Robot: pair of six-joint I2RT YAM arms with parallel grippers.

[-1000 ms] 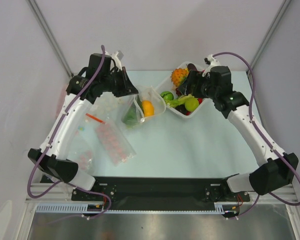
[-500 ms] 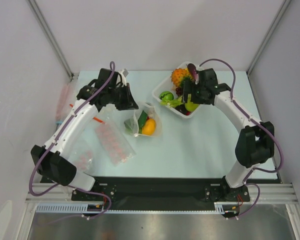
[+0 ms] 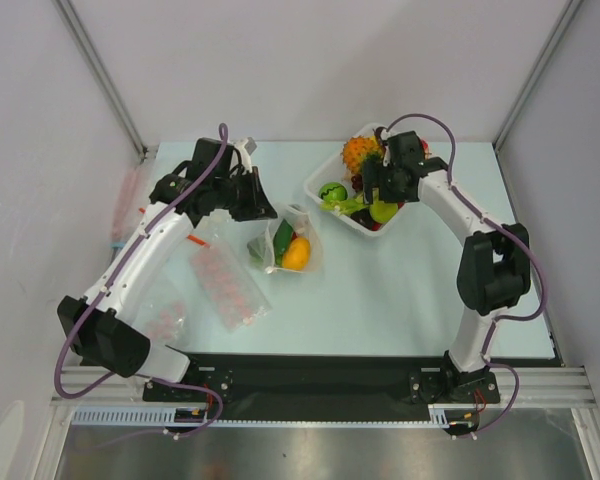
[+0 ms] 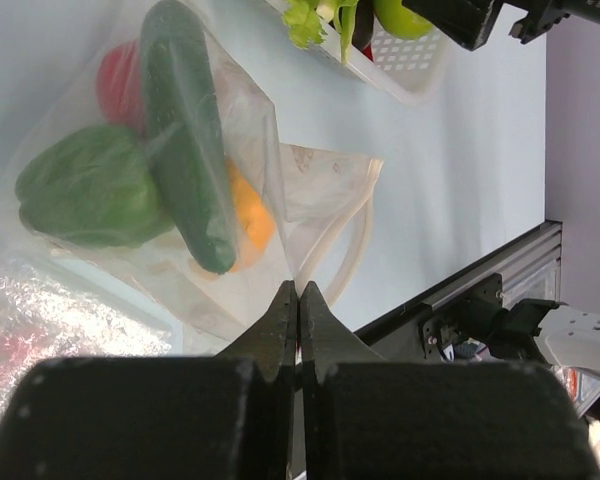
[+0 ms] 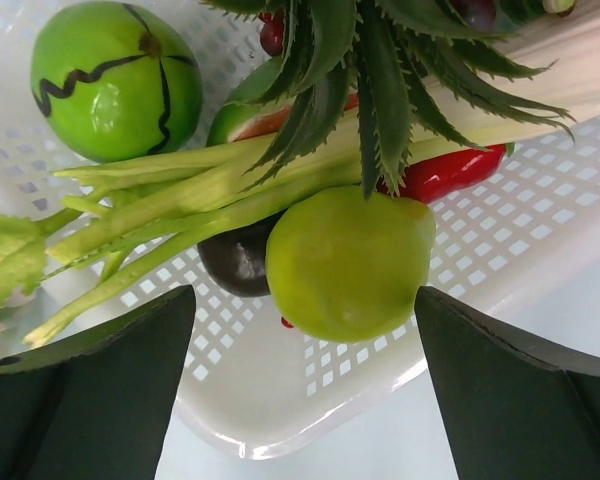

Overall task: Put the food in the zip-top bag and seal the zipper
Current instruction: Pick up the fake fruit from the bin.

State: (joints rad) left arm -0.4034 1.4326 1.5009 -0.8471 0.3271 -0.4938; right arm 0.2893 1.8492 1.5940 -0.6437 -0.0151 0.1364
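The clear zip-top bag (image 3: pixel 280 240) lies on the table and holds an orange piece (image 3: pixel 296 253), a green pepper (image 4: pixel 85 190), a dark green cucumber (image 4: pixel 190 140) and a red piece (image 4: pixel 120 85). My left gripper (image 3: pixel 265 210) is shut on the bag's upper edge (image 4: pixel 298 290). My right gripper (image 3: pixel 375 195) is open over the white tray (image 3: pixel 315 188), its jaws on either side of a light green fruit (image 5: pixel 350 265). The tray (image 5: pixel 310 420) also holds a pineapple (image 3: pixel 359 152), a green apple (image 5: pixel 115 80), celery (image 5: pixel 180 195) and a red pepper (image 5: pixel 450 170).
A flat packet with pink-red blobs (image 3: pixel 225 280) and a clear dotted packet (image 3: pixel 165 310) lie left of the bag. A thin red strip (image 3: pixel 190 237) lies near them. Slanted frame posts stand at the back corners.
The right arm has swung in over the tray, bringing its open gripper down around the light green fruit. The left gripper and bag dropped slightly towards me, then held still.
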